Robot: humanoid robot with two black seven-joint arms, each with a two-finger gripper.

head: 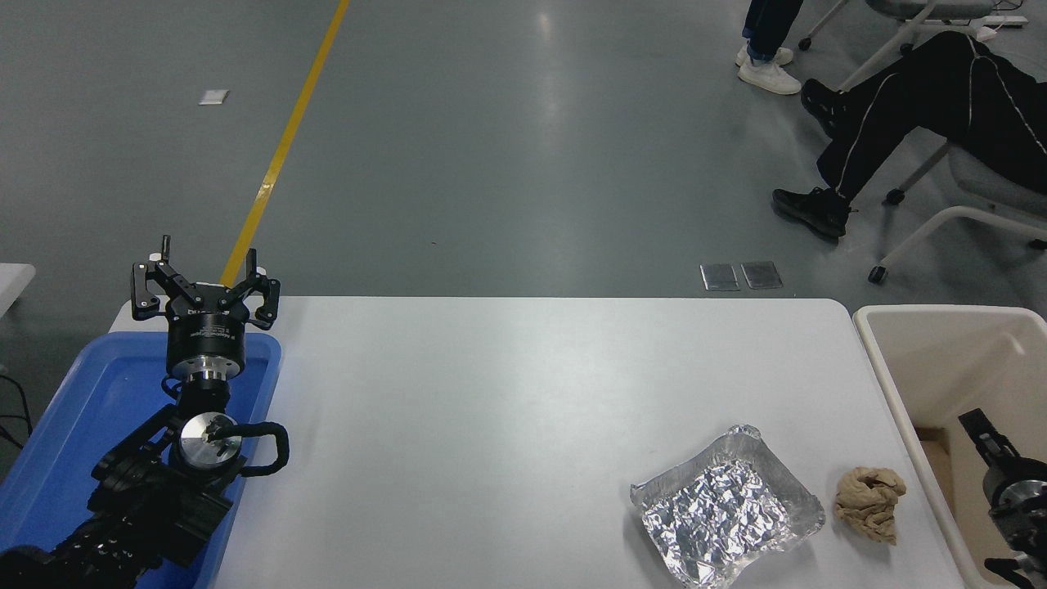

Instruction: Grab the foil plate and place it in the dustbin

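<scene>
The foil plate [724, 507] is a shiny silver tray with a raised rim and lies flat on the white table [507, 393] at the front right. The dustbin [887, 368] is a cream-beige bin standing off the table's right edge. My right gripper [1002, 470] sits low at the right edge, over the inside of the dustbin and right of the plate, touching neither the plate nor the wad. It is partly cut off by the picture's edge. My left gripper [206, 278] is parked at the lower left, open and empty.
A small tan paper wad [871, 503] lies just right of the foil plate, between it and the dustbin. A shallow blue tray [74, 425] sits under the left arm. A seated person's legs [900, 123] show on the floor beyond the table.
</scene>
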